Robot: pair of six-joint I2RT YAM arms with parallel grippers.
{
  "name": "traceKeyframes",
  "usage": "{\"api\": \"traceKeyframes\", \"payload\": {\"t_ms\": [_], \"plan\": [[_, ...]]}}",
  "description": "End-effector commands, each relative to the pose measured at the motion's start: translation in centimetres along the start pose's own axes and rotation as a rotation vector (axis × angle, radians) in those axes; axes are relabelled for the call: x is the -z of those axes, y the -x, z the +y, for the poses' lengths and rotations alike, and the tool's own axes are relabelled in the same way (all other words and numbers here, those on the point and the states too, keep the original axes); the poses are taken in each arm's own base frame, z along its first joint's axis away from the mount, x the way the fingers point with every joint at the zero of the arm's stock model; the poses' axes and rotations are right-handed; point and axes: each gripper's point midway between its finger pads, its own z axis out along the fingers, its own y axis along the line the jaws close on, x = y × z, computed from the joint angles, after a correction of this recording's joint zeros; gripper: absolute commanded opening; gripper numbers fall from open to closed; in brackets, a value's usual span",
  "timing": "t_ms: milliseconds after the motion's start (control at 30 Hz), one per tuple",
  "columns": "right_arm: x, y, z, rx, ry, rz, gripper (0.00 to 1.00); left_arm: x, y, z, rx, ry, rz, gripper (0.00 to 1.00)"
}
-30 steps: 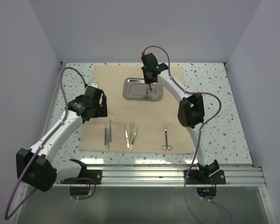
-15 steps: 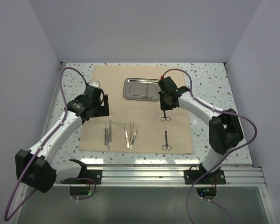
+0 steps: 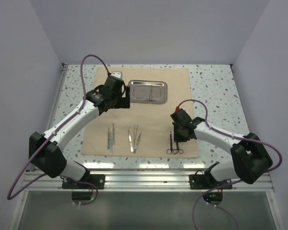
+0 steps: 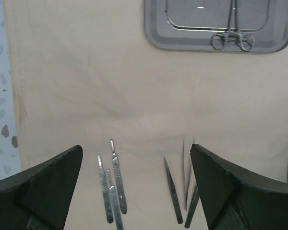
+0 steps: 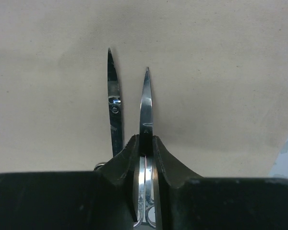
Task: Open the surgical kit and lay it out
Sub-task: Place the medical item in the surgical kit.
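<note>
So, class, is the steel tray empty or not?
Not empty: the tray holds a ring-handled clamp, seen from the left wrist.

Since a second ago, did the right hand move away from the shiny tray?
Yes. The right hand, gripping scissors, came from over the steel tray to the cloth wrap's near edge, beside the other scissors.

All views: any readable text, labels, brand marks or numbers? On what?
No readable text in any view.
Scissors in the right gripper: a faint mark on the blade, too small to read.
Steel tray: no lettering shows.
Cloth wrap: plain, no label or print.
</note>
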Motion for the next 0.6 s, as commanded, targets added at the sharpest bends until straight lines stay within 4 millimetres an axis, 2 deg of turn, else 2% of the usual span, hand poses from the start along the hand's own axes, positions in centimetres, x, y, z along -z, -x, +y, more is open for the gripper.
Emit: {"api": "traceKeyframes", "payload": {"t_ms": [0,67,167,300,333,400,433,467,500,533,567], "plan": [[0.0,1.6,1.1,-0.046,0.058,-0.085,0.19,1.0,2.8,-2.4,0.039,-0.030,-0.082,0.98],[-0.2,1.7,1.3,-0.036,0.064,-0.085,0.48,1.0,3.0,-3.0,0.045,-0.037,-0.081,0.98],[0.1,2.3,1.5,-0.024,0.058,-0.091,0.60,0.9,3.3,-3.9,0.044,-0.051,-0.077,0.98],[1.9,3.1,1.1,-0.015,0.042,-0.116,0.61,0.2,3.9,-5.4,0.028,-0.069,-0.075,0.98],[2.8,3.6,1.2,-0.011,0.054,-0.143,0.61,0.2,4.5,-6.0,0.023,-0.078,-0.087,0.98],[4.0,3.8,0.7,-0.004,0.041,-0.157,0.61,-1.2,4.3,-7.0,-0.011,-0.070,-0.070,0.98],[4.8,4.1,0.5,-0.003,0.040,-0.169,0.61,-1.3,5.1,-7.6,-0.014,-0.077,-0.081,0.98],[6.0,4.8,0.7,0.000,0.056,-0.204,0.61,-2.6,4.7,-8.2,-0.031,-0.066,-0.062,0.97],[6.6,4.6,0.3,0.007,0.045,-0.198,0.61,-3.1,4.7,-8.6,-0.044,-0.066,-0.058,0.97],[7.3,4.7,0.2,0.012,0.049,-0.208,0.61,-3.3,5.7,-9.3,-0.043,-0.077,-0.078,0.97],[8.6,4.9,0.1,0.010,0.055,-0.225,0.61,-4.9,5.1,-9.8,-0.064,-0.068,-0.052,0.97]]}}
